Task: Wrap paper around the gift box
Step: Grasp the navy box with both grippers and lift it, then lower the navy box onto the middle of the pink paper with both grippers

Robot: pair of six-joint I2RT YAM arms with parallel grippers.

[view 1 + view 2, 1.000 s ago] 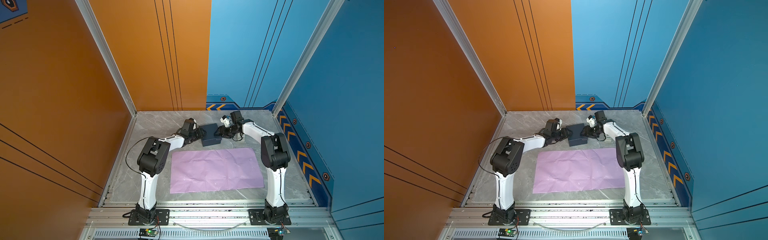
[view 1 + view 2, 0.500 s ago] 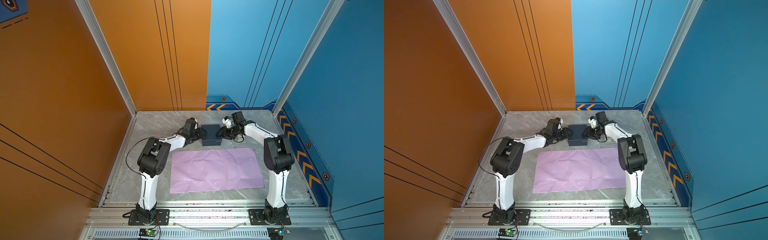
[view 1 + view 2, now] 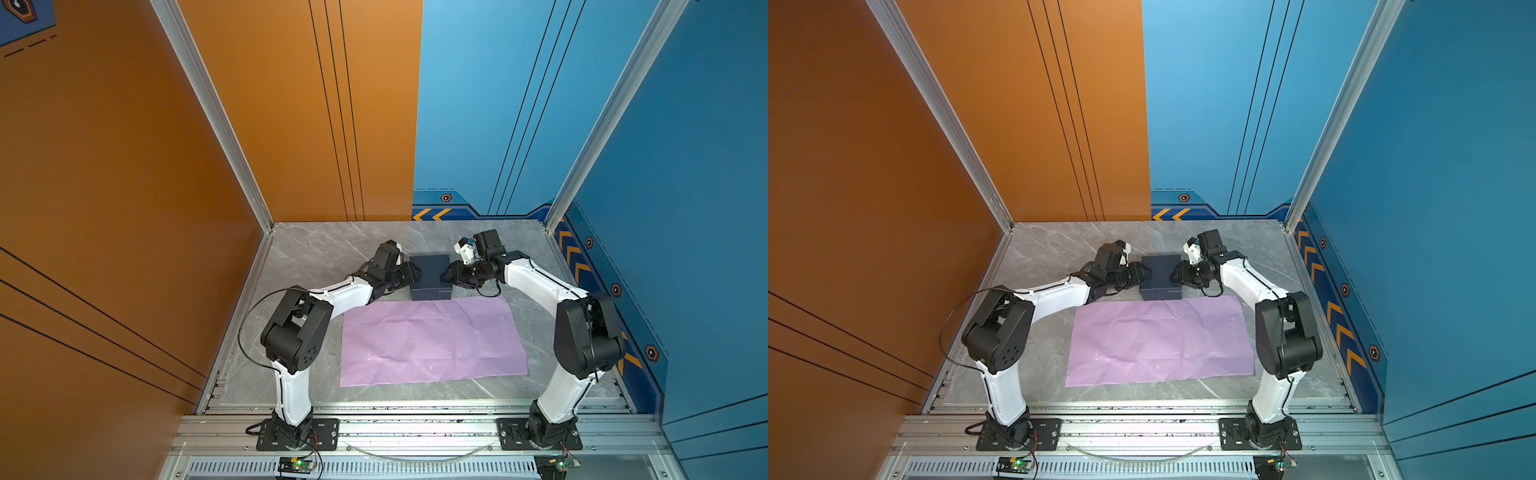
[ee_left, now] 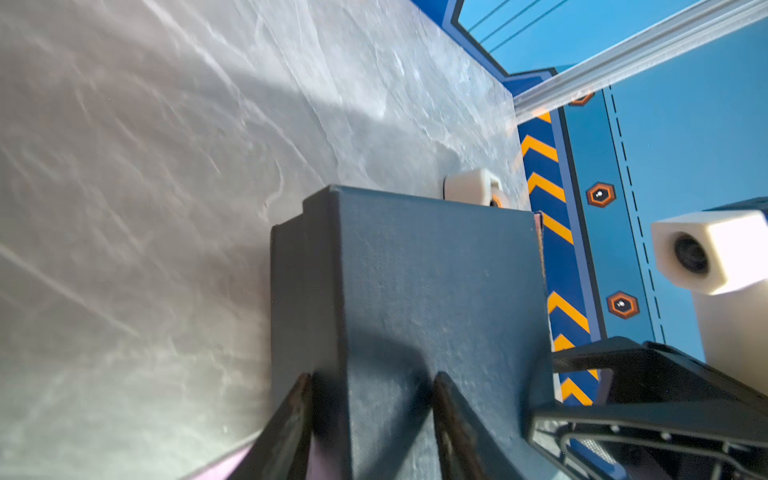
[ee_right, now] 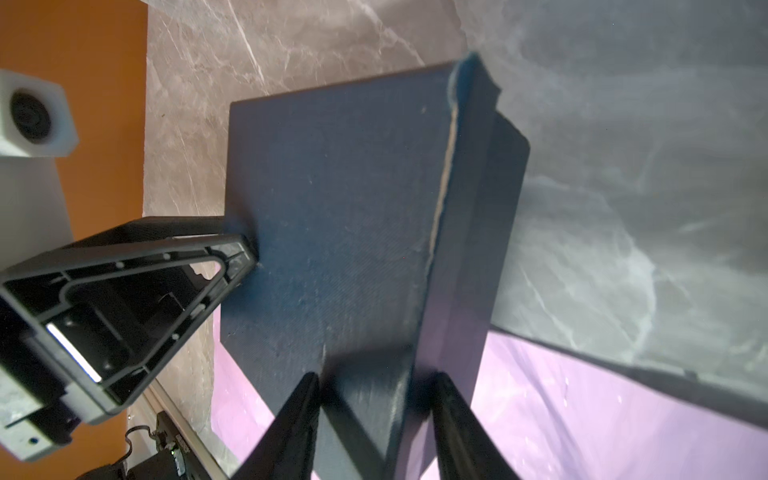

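Where the grey marbled surface comes nearest, the paper lies spread flat, lilac face up and creased, its long edges running left to right between the two arms' bases. At the middle of its far edge is the gift box, dark and square with the lid on top. In both top views the box's near side meets or just overlaps that far edge, and the rest of it lies beyond the sheet. Whether the box rests on the surface or is raised slightly off it I cannot tell.

The left tool reaches in from the left and pinches the box's left end. The right tool reaches in from the right and pinches its right end, so the box lies directly between them, touching both.

In the left wrist view the two dark fingers straddle the end of the box, whose body fills the gap between them. The right wrist view shows the same: fingers on either side of the box's end, its lid seam running along the side wall, lilac sheet showing beside and beneath it, and the left tool's fingertip against the opposite end.

Beyond the box the surface runs on to the far wall, orange on the left and blue on the right.
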